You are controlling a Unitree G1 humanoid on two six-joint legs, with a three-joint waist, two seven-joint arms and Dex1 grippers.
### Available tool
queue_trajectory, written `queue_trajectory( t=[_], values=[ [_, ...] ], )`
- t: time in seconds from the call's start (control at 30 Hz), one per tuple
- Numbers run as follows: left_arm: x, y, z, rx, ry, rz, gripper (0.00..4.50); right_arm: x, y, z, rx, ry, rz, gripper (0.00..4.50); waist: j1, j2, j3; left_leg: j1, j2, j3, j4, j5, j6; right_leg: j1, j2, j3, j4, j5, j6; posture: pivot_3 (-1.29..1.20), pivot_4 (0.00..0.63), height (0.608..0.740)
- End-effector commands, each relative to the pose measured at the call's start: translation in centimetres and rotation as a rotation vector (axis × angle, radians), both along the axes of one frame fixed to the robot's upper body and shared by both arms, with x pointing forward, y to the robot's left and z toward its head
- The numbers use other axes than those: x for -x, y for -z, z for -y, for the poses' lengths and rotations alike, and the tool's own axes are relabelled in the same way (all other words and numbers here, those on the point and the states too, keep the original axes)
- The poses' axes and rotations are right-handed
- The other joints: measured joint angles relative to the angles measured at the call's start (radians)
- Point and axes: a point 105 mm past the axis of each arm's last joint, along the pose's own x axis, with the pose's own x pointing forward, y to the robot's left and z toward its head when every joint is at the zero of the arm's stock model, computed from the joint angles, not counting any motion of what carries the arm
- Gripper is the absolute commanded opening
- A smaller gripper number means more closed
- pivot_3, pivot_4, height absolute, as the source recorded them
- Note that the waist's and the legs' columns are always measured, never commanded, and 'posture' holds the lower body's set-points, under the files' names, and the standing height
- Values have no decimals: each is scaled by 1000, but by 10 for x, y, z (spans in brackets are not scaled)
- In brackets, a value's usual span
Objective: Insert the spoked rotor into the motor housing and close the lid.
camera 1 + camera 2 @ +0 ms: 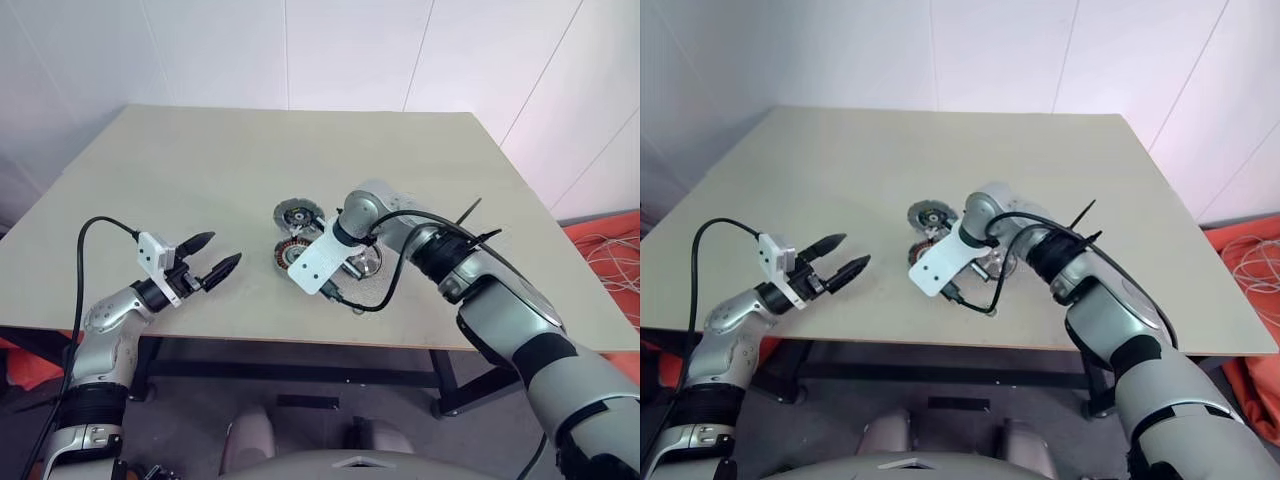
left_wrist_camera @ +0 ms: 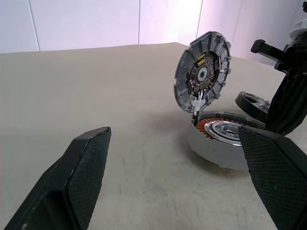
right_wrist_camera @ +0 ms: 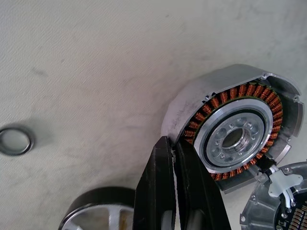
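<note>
Beige table; spoked rotor half cut off, perhaps ungripped.

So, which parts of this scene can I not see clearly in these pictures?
- Spoked rotor: cut off by the right wrist view's edge and partly covered by the shut right gripper; in the eye views the right arm hides most of it.
- Motor housing: its right side is hidden behind the left gripper's finger.
- Lid: its outer face is turned away.
</note>
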Motion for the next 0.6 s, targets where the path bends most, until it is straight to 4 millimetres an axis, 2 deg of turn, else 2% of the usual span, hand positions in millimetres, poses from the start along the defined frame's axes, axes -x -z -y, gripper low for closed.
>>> queue_trajectory(
  t=[0.03, 0.37, 0.6],
  values=[
    [-1, -12, 2, -15, 12, 55, 4500, -2, -21, 0, -25, -45, 53, 28, 0, 0, 0, 0, 0, 0, 0, 0, 0, 0, 0, 0, 0, 0, 0, 0, 0, 740],
    [-3, -14, 2, -24, 4, 68, 4500, 11, -15, -4, -33, -87, 38, 28, 0, 0, 0, 0, 0, 0, 0, 0, 0, 0, 0, 0, 0, 0, 0, 0, 0, 740],
    [-3, -15, 2, -26, 5, 67, 4500, 8, -12, -6, -55, -66, 50, 28, 0, 0, 0, 0, 0, 0, 1, 0, 0, 0, 0, 0, 1, 0, 0, 0, 0, 740]
  ],
)
